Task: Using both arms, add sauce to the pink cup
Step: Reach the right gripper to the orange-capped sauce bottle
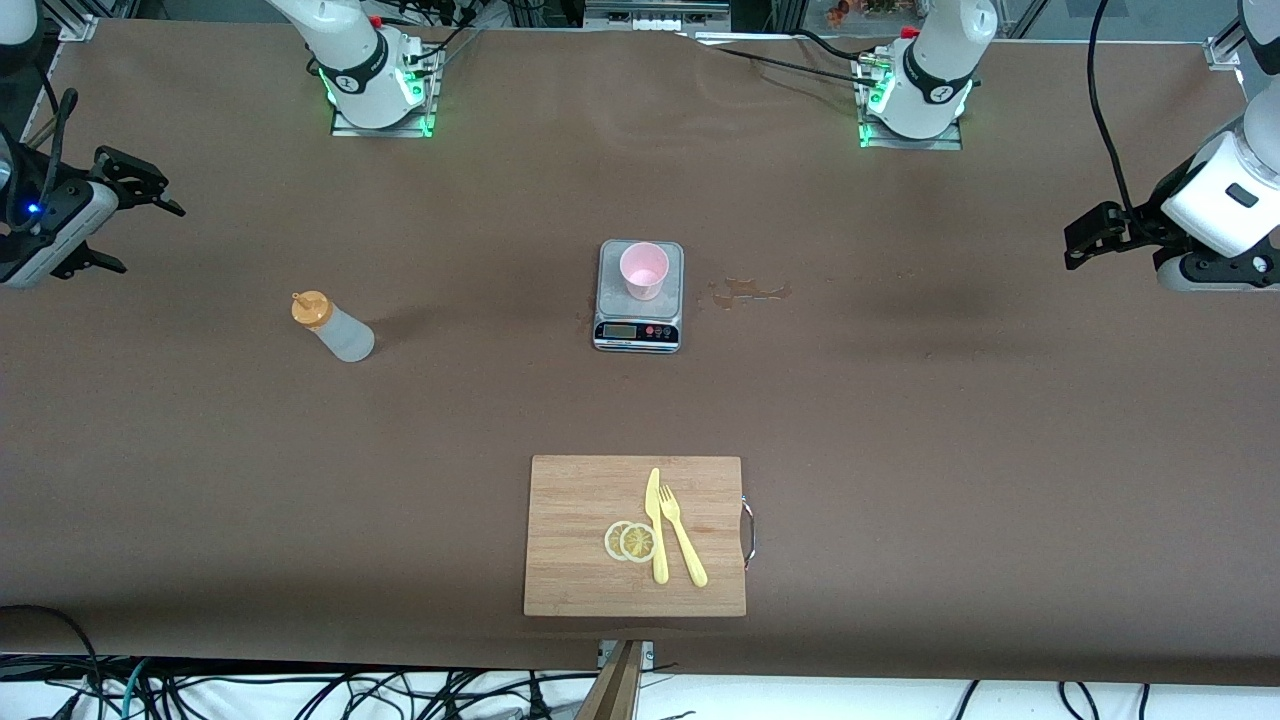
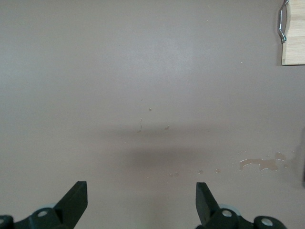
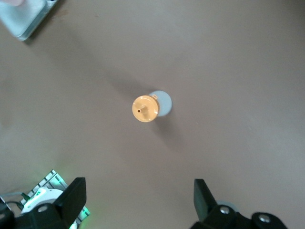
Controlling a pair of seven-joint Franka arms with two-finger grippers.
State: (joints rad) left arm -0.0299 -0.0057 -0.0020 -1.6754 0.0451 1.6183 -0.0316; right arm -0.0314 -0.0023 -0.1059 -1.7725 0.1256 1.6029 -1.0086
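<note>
The sauce, a whitish squeeze bottle (image 1: 335,327) with an orange cap, stands alone on the brown table toward the right arm's end. The right wrist view looks down on the bottle (image 3: 145,109). The pink cup (image 1: 643,270) sits on a grey kitchen scale (image 1: 640,318) at the table's middle. My right gripper (image 1: 140,225) hangs open and empty over the table's edge at its own end, well apart from the bottle. In its wrist view the right gripper (image 3: 139,188) has bare table between its fingers. My left gripper (image 1: 1078,240) is open and empty over its end of the table; the left gripper (image 2: 141,191) shows only tabletop.
A wet spill (image 1: 748,291) marks the table beside the scale, toward the left arm's end. A wooden cutting board (image 1: 580,540) with a yellow knife (image 1: 656,525), a fork (image 1: 683,540) and two lemon slices (image 1: 630,541) lies nearer the front camera. The board's corner (image 2: 293,47) shows in the left wrist view.
</note>
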